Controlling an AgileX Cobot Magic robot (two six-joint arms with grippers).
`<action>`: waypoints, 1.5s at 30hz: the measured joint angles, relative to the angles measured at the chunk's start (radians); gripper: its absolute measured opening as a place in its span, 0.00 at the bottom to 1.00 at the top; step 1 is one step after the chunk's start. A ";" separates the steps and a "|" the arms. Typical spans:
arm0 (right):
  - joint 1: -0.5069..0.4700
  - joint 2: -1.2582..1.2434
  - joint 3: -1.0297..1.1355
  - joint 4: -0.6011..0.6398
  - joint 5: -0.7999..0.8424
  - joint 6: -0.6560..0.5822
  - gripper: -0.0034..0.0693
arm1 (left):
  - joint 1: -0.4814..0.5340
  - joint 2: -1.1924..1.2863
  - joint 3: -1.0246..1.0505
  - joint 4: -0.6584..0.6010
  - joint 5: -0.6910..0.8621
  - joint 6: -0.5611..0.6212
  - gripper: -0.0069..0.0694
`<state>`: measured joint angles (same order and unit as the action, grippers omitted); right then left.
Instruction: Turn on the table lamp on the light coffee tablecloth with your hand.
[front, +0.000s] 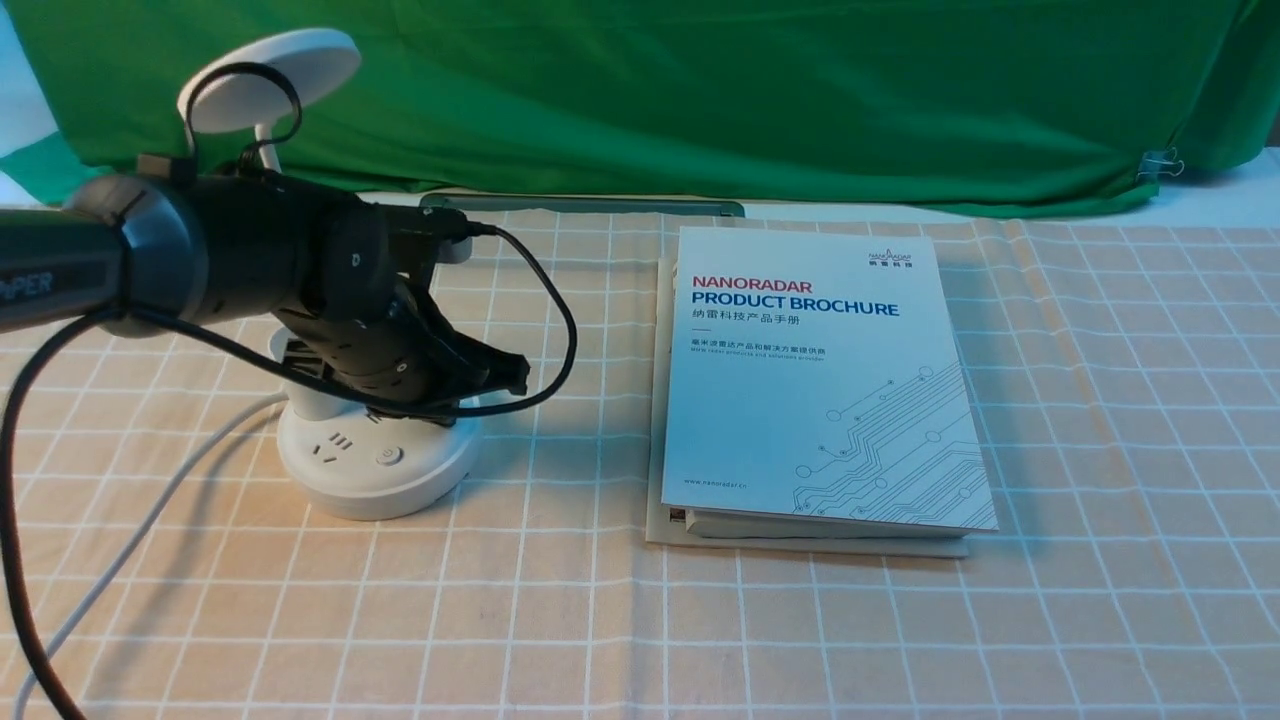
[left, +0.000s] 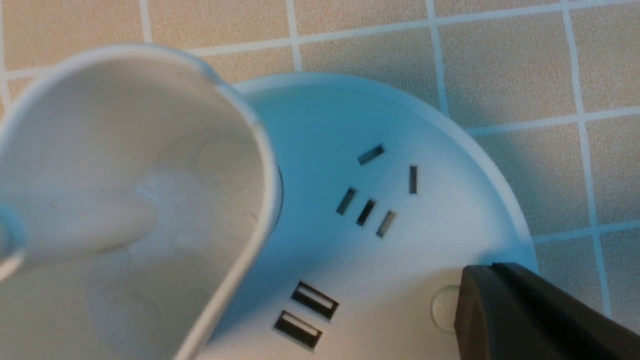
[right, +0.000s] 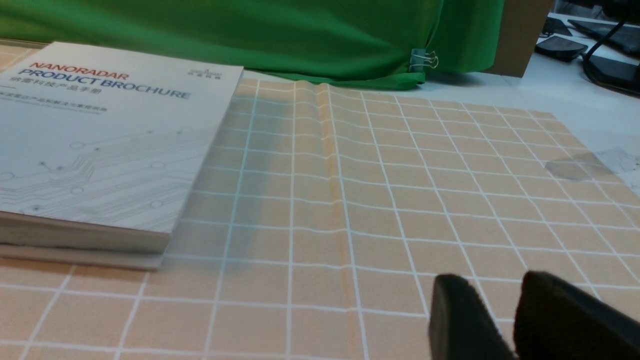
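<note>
Over the lamp base, the left gripper (front: 505, 375) hangs with its fingers seemingly together, one dark fingertip (left: 525, 310) just beside a round button (left: 445, 307). Sliding off that button could miss the switch or nudge the table lamp (front: 375, 455), at nine o'clock from the brochure (front: 820, 380), across the light coffee tablecloth (front: 1100, 450).

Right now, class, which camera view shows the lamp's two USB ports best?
The left wrist view: the USB ports sit close and sharp on the table lamp base, near the left gripper finger. The front view shows the lamp but the arm hides those ports. The right wrist view misses the lamp entirely.
</note>
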<state>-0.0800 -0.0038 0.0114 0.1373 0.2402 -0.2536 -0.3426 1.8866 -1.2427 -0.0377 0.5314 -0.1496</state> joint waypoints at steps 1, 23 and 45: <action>0.000 0.000 0.000 0.000 0.000 0.000 0.38 | -0.001 -0.010 0.002 -0.019 -0.004 0.014 0.09; 0.000 0.000 0.000 0.000 0.000 0.000 0.37 | -0.239 -1.036 0.564 -0.646 -0.162 0.650 0.09; 0.000 0.000 0.000 0.000 0.001 0.000 0.37 | -0.066 -1.687 0.966 -0.079 -0.462 0.406 0.09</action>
<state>-0.0800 -0.0038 0.0114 0.1373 0.2411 -0.2533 -0.4085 0.1997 -0.2766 -0.1163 0.0694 0.2560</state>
